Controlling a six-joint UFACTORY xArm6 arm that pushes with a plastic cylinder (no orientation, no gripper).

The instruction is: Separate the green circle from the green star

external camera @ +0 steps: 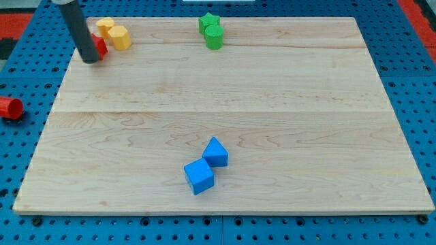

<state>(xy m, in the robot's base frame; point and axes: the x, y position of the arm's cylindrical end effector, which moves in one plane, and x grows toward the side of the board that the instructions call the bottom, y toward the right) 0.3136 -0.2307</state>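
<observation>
- Nearest the view's bottom, two blue blocks touch at a corner: a blue cube (pixel 199 176) and a second blue block (pixel 216 152), its shape unclear.
- Off the wooden board (pixel 272 102), a red cylinder (pixel 9 107) lies on the blue pegboard at the view's left.
- Far left, the rod's tip (pixel 90 59) rests against a red block (pixel 100 46), holding nothing, beside two yellow blocks (pixel 114 34).
- Far top, the green circle (pixel 214 37) touches the green star (pixel 208 22), well apart from the tip.
</observation>
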